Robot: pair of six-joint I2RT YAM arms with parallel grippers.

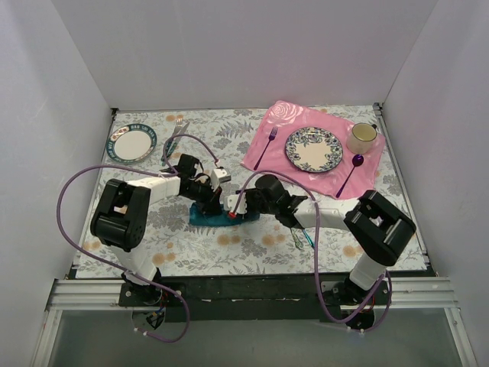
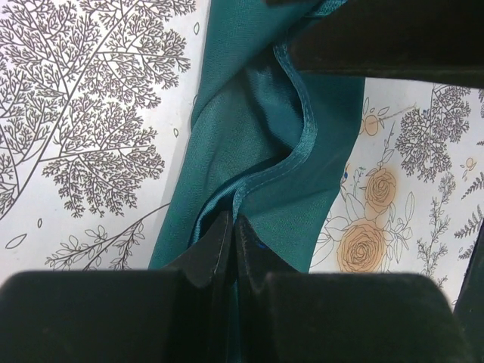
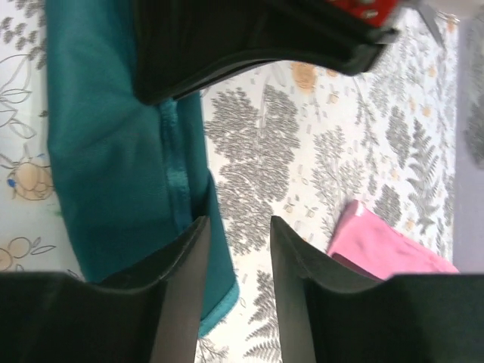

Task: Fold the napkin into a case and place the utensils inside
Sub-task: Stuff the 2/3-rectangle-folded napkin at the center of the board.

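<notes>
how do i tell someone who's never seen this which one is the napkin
On the floral table, look near the middle, where the left hand and right hand meet. The napkin lies there as a narrow folded strip, pinched by the left hand. It is the only plain dark teal cloth; the placemat farther back is pink and rose-patterned.

The napkin [image 1: 205, 217] lies between the utensils [image 1: 302, 238]
</notes>
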